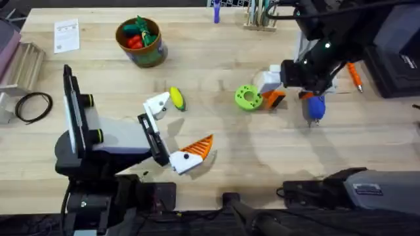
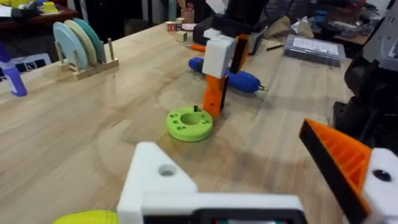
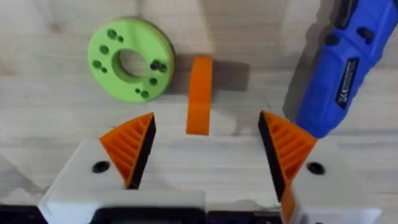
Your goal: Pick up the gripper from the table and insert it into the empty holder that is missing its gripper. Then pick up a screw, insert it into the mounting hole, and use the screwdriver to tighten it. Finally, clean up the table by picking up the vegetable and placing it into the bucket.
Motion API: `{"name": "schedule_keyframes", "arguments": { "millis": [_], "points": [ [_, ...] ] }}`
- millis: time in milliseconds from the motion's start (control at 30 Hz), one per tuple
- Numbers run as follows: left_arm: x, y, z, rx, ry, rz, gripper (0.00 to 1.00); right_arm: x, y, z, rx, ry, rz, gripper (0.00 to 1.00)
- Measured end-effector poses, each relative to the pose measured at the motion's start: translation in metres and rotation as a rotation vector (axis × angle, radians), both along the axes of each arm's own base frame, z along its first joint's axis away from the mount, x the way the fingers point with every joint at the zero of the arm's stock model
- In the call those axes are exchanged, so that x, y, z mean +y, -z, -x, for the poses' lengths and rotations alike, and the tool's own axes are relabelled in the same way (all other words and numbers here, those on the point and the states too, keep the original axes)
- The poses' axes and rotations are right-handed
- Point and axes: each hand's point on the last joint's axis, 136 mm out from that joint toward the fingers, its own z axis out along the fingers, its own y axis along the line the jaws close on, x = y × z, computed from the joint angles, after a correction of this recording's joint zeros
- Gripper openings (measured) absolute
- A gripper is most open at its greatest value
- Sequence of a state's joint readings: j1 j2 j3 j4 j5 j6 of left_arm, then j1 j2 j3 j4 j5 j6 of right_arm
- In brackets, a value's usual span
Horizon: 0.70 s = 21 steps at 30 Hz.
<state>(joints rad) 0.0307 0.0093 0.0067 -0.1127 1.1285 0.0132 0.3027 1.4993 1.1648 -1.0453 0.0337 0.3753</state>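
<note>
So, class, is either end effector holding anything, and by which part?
Nothing is held. The right end effector is open at the orange gripper lying on the table; the left end effector is open beside the corn.

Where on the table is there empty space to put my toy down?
Bare wood lies between the bucket and the green disc, and along the near edge right of the left gripper. It is crowded around the disc, where the right gripper, the orange gripper piece and the blue screwdriver sit close, and by the corn.
</note>
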Motion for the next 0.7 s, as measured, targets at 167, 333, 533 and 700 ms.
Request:
{"name": "schedule_keyframes", "arguments": {
  "millis": [167, 333, 533, 700],
  "points": [
    [0.0, 0.0, 0.0, 0.0, 0.0, 0.0, 0.986, 0.001, 0.0, -0.006, -0.021, 0.026, -0.007, 0.991],
    [0.0, 0.0, 0.0, 0.0, 0.0, 0.0, 0.985, 0.001, 0.009, -0.004, 0.017, 0.044, 0.003, 0.99],
    [0.0, 0.0, 0.0, 0.0, 0.0, 0.0, 0.986, 0.001, 0.016, -0.004, 0.042, 0.048, 0.008, 0.981],
    [0.0, 0.0, 0.0, 0.0, 0.0, 0.0, 0.986, 0.001, 0.016, -0.004, 0.042, 0.048, 0.007, 0.89]
  ]
}}
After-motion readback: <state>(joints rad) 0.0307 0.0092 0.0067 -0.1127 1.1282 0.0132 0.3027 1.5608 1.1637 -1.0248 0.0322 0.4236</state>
